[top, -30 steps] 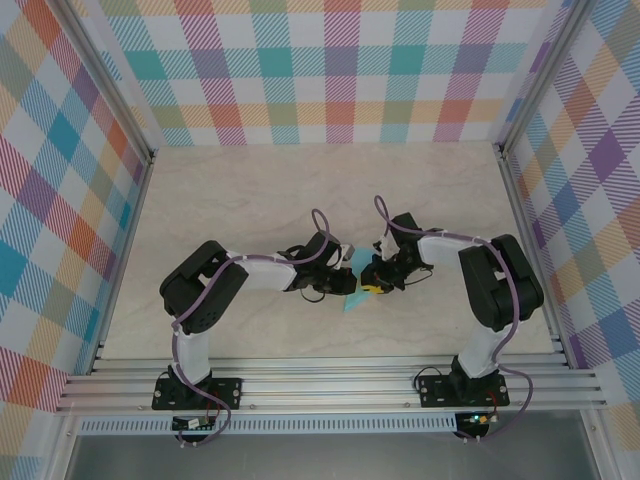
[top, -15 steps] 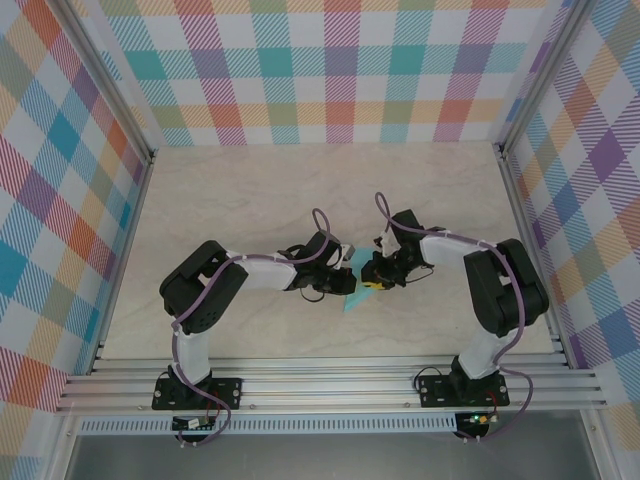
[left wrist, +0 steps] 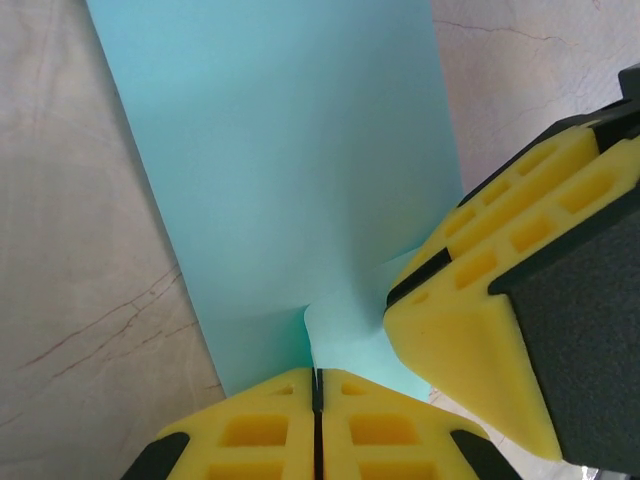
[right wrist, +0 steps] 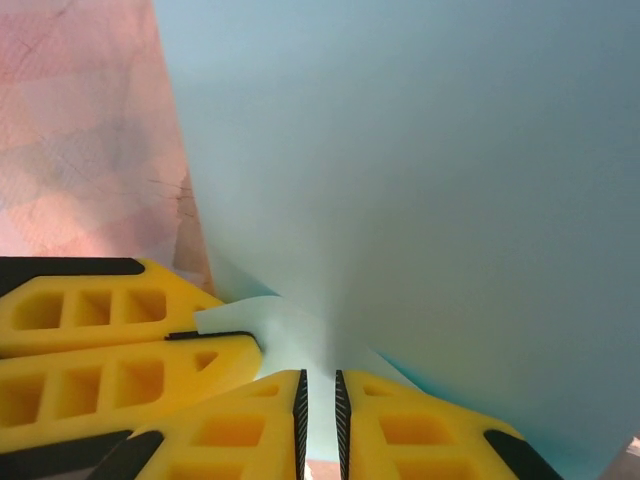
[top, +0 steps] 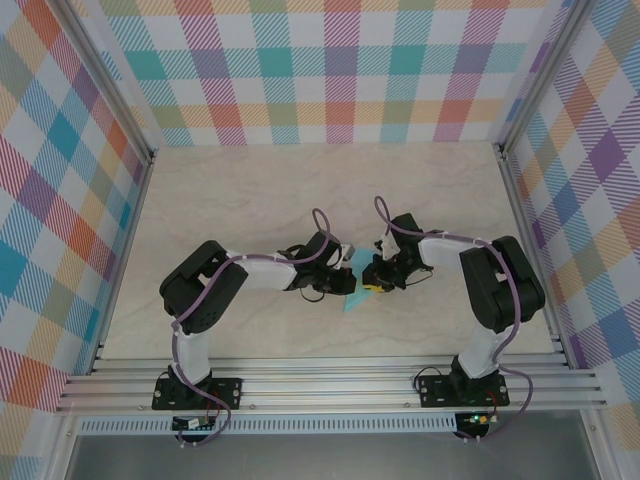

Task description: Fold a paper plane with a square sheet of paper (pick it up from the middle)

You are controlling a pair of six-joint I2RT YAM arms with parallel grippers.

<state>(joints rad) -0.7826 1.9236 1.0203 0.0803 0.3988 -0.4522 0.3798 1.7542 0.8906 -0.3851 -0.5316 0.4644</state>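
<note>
Plaid booth with a marble-look top

The worktop (top: pixel 250 190) was a pale beige stone-pattern sheet, boxed in at the back, left and right by walls (top: pixel 340 70) in pastel plaid: teal, pink, orange, purple. Silver aluminium posts (top: pixel 105 75) rose from the far corners, and ribbed rails (top: pixel 330 385) ran along the near edge. Lighting was soft and even.

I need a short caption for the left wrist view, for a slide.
Left gripper pinches one end of the light-blue paper, right gripper part open over it, marbled table behind.
</note>
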